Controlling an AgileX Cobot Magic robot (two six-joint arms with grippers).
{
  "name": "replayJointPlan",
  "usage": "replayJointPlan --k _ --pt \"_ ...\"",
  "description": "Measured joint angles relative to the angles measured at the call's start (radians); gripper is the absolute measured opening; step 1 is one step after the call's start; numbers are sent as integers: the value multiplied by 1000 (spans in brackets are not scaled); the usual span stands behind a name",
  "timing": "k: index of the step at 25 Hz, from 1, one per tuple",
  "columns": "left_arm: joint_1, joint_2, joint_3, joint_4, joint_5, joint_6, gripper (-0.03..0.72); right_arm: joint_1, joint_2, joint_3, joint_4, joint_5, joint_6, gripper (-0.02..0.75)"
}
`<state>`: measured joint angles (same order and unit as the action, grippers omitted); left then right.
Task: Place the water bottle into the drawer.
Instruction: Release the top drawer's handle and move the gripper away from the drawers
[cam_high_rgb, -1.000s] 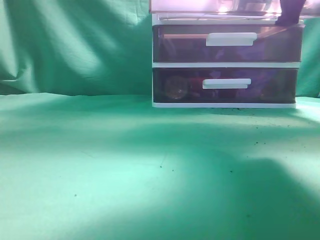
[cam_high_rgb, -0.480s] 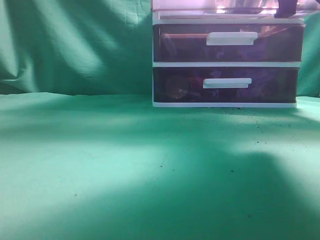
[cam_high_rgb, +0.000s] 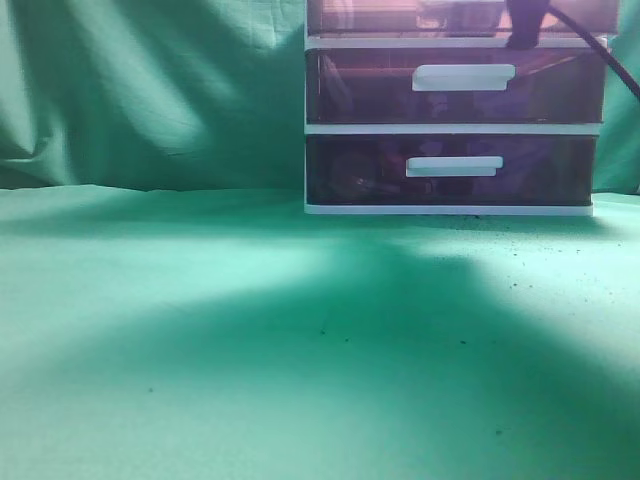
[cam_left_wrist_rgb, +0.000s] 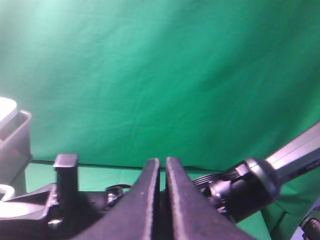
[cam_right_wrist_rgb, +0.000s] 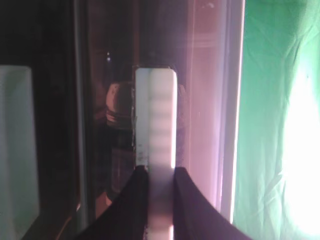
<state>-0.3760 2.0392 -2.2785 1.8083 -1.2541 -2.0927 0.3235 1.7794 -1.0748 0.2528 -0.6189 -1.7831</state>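
The top purple drawer (cam_high_rgb: 380, 16) sits at the upper edge of the exterior view, its front still a little out from the white frame. My right gripper (cam_high_rgb: 522, 38) is at its front. In the right wrist view my right gripper (cam_right_wrist_rgb: 161, 172) is shut on the drawer's white bar handle (cam_right_wrist_rgb: 155, 120). Through the translucent front I see the dim shape of the water bottle (cam_right_wrist_rgb: 119, 107) inside the drawer. My left gripper (cam_left_wrist_rgb: 163, 162) is shut and empty, held in the air before the green backdrop. It does not show in the exterior view.
Two darker purple drawers (cam_high_rgb: 360, 90) (cam_high_rgb: 360, 175) with white handles sit below in the same unit. A green cloth (cam_high_rgb: 250, 330) covers the table and a green backdrop hangs behind. The right arm (cam_left_wrist_rgb: 260, 185) crosses the left wrist view at lower right.
The top drawer has slid most of the way back into the unit, and its front now looks reddish instead of bright pink. My right gripper moved back and left with the handle.
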Motion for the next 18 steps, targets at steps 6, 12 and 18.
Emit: replayJointPlan --k 6,12,18 --pt "0 0 0 0 -2 0 0 0 69 -76 -12 -21 1 96" --pt "0 0 0 0 -2 0 0 -4 72 -79 -23 -23 11 96" --pt "0 0 0 0 -2 0 0 -19 77 -79 -48 -36 51 96"
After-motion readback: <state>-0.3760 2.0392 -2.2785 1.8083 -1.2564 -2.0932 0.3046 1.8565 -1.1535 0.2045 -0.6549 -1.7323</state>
